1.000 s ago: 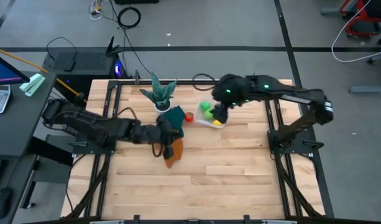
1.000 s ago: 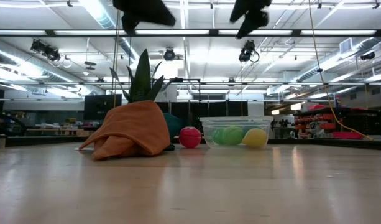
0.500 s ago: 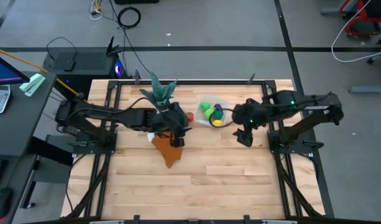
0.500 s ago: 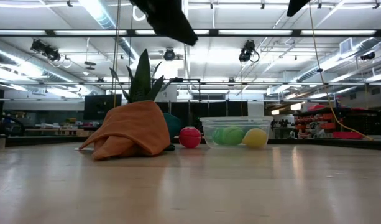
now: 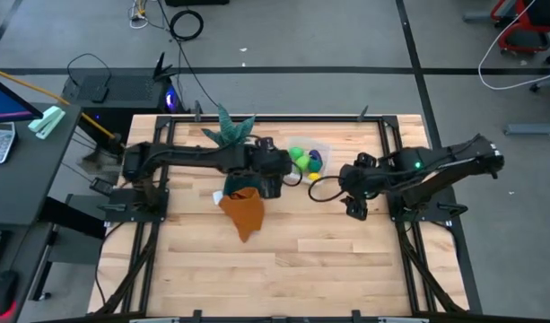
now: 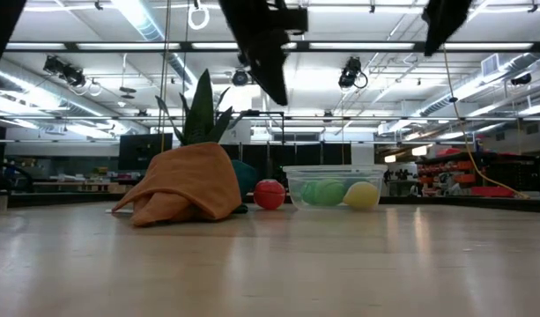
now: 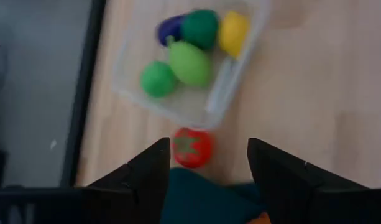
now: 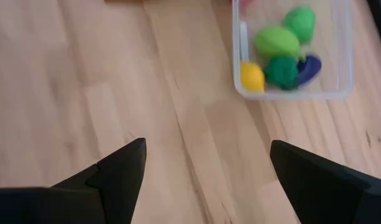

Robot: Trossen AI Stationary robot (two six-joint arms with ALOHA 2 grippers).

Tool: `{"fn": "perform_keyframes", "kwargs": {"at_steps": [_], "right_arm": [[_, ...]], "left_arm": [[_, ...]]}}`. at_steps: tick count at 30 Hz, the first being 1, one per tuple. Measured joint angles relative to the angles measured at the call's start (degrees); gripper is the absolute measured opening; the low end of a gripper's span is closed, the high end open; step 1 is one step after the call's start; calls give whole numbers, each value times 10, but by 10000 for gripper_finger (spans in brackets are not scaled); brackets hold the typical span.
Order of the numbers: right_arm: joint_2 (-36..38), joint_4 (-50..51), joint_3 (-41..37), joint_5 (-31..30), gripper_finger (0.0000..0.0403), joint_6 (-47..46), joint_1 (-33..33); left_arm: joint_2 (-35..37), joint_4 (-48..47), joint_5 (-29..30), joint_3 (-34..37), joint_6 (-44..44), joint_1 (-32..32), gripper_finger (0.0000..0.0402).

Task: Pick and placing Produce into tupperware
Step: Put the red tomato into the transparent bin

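Five produce pieces (image 7: 189, 62) in tupperware (image 7: 234, 81); red tomato (image 7: 191, 148) outside, between parted left fingers (image 7: 154, 168); right fingers (image 8: 125, 168) wide

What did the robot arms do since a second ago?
The left gripper swung from the orange cloth toward the red toy and opened. The right gripper pulled back from the tupperware, open and empty. The produce inside, the red toy, cloths and plant stayed put.

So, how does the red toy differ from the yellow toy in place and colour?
The red toy lies on the bare table, outside the tupperware; the yellow toy sits inside it, by a corner. One is red with a green top, the other plain yellow. Both are small, rounded and held by no gripper.
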State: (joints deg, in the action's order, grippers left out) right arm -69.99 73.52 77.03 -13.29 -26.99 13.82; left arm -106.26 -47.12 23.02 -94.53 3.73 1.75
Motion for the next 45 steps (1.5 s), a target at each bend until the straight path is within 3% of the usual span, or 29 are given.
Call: {"fn": "perform_keyframes", "kwargs": {"at_steps": [6,13,19,24,31,39,45], "right_arm": [[49,-49,-122,4,306,-15,19],[143,-94,-235,-1,301,-89,102],[165,-125,-301,-51,293,-101,169],[138,-156,-332,-155,287,-41,205],[80,-212,-345,-238,287,9,223],[27,-372,-345,-265,287,269,224],[2,-454,-345,-271,287,373,223]], "left_arm": [[-38,-35,25,-41,0,28,211],[-53,-49,26,-40,-27,59,210],[-53,-35,29,-39,-30,87,206],[-56,-24,29,-39,-12,107,204],[-72,-22,22,-39,4,129,204],[-92,-24,14,-39,22,137,208],[-107,-22,16,-38,18,139,202]]}}
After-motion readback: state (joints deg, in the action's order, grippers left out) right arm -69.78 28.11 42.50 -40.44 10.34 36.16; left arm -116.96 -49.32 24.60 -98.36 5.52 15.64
